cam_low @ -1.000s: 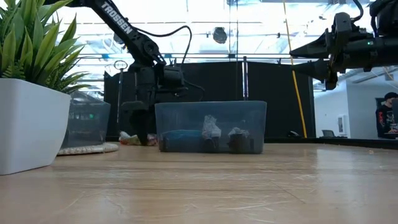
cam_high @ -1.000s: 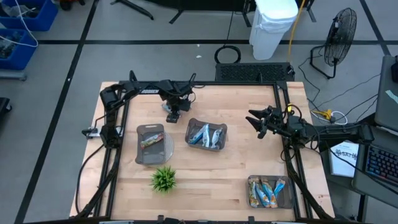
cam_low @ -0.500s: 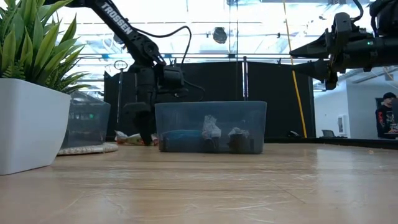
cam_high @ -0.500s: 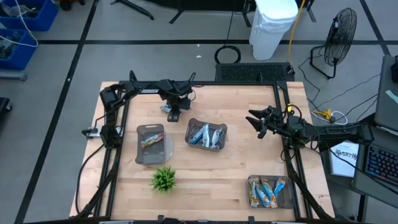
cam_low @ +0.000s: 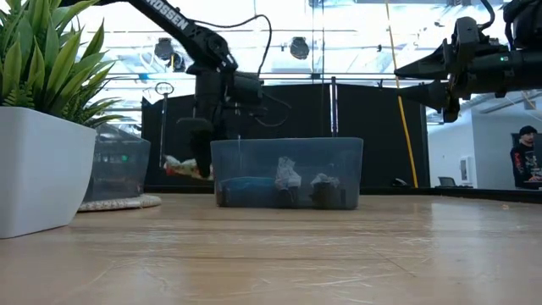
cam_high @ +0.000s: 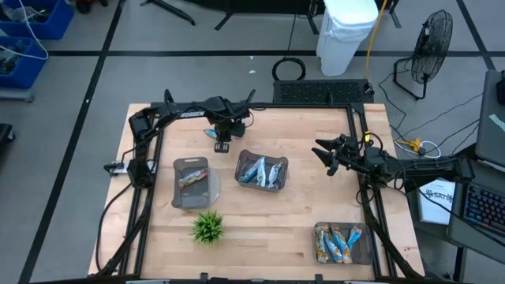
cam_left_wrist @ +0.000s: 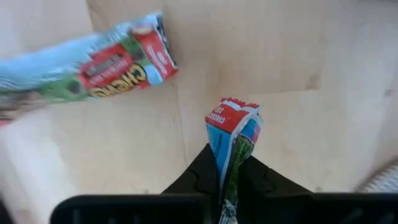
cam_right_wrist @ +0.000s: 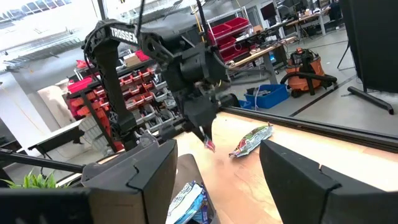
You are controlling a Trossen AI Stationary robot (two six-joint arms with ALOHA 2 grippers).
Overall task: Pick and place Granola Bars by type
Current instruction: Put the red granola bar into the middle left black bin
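Granola bar | clamped in left end effector | right end effector apart

The left gripper closed on one granola bar and rose off the table, carrying it up. It stayed over almost the same spot, leaving a second bar lying on the wood.

In the left wrist view the held bar disappears between the gripper's dark fingers, so its lower part is hidden. The second bar runs off the picture's edge, blurred there. From above both bars are too small to tell apart.
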